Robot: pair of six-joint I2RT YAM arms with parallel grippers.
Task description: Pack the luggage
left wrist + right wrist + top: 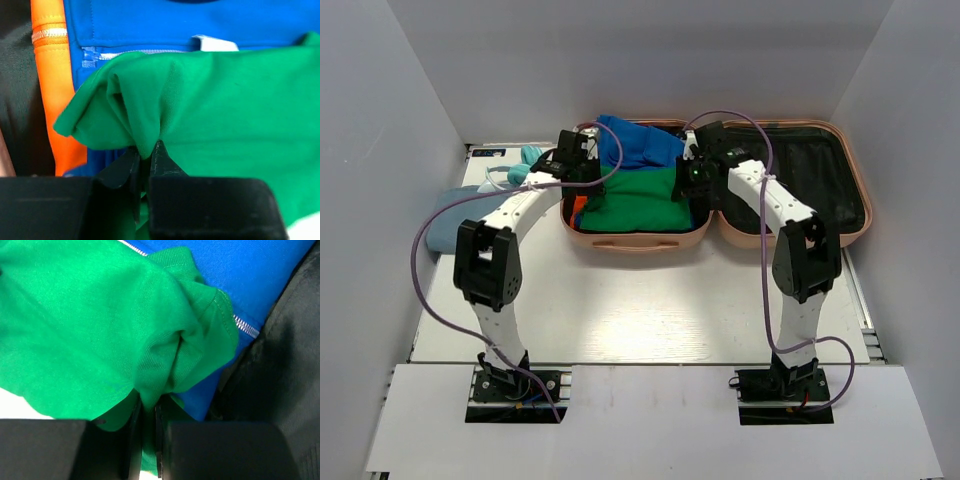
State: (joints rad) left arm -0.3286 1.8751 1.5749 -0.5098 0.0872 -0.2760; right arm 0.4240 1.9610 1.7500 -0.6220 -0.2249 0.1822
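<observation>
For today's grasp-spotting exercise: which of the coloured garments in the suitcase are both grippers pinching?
The green garment: the left gripper and right gripper each pinch a fold of it; the blue garment lies ungripped.

From above and behind we look down on the whole worktop (640, 310); both wrist views sit close on the same green cloth (225, 115).
</observation>
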